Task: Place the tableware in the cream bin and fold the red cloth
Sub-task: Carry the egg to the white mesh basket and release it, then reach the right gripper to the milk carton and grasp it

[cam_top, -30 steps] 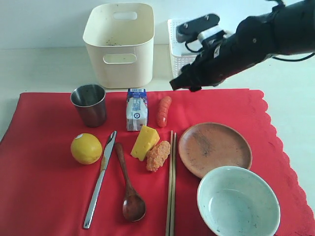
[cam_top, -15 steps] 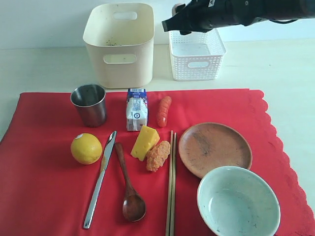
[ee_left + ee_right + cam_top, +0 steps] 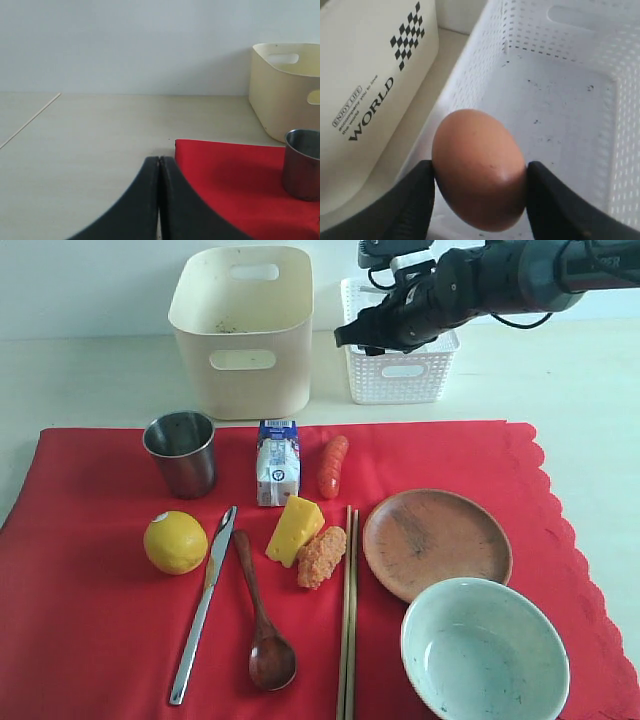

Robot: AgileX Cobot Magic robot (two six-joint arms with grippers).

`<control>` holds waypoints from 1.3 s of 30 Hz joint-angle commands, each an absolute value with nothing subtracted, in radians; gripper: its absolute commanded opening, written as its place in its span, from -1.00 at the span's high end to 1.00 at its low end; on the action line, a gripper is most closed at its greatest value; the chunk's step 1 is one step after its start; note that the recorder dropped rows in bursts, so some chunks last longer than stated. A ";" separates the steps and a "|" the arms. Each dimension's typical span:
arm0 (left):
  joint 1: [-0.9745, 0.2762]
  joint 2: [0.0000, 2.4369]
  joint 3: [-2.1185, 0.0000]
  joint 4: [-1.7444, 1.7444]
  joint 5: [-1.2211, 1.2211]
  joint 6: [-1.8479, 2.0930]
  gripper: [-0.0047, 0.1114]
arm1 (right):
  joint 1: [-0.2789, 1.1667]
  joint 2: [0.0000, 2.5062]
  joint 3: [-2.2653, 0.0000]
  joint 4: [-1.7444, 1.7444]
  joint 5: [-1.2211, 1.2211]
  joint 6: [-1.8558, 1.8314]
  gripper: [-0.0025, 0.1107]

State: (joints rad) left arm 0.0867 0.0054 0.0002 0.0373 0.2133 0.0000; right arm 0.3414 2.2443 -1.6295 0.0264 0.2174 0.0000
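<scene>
The red cloth [image 3: 90, 640] carries the steel cup [image 3: 182, 453], steel knife [image 3: 203, 605], dark wooden spoon [image 3: 262, 625], chopsticks [image 3: 347, 610], brown plate [image 3: 436, 543] and pale green bowl [image 3: 484, 652]. Behind it stands the cream bin [image 3: 243, 330], with no tableware visible inside. My right gripper [image 3: 352, 338] hangs over the near-left rim of the white lattice basket [image 3: 405, 370], shut on a brown egg [image 3: 479, 167]. My left gripper [image 3: 160, 165] is shut on nothing, high over the bare table beside the cloth's corner [image 3: 210, 160]; the exterior view does not show it.
Food on the cloth: lemon [image 3: 175, 542], milk carton [image 3: 277, 462], sausage [image 3: 332, 466], cheese [image 3: 294, 530] and a breaded piece [image 3: 321, 556]. The white basket's floor [image 3: 560, 100] lies under the egg. The cup [image 3: 302, 162] and bin [image 3: 285, 90] are well to the right of the left gripper.
The right arm swung from above the cloth's back edge to the rear, then came down over the white basket. Everything on the cloth stayed put.
</scene>
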 commanded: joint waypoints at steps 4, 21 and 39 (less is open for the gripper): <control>0.088 0.000 0.000 0.030 0.210 0.000 0.92 | 0.336 2.250 -1.642 -0.035 0.215 0.000 0.02; 0.088 0.000 0.000 0.030 0.210 0.000 0.92 | 0.338 1.850 -1.617 0.000 0.726 0.000 0.80; 0.088 0.000 0.000 0.030 0.210 0.000 0.92 | 0.425 1.514 -1.047 0.098 0.362 -0.062 0.96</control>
State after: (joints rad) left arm 0.0867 0.0054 0.0002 0.0373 0.2133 0.0000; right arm 0.3864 1.5169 -1.0794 0.0905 0.4091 -0.0427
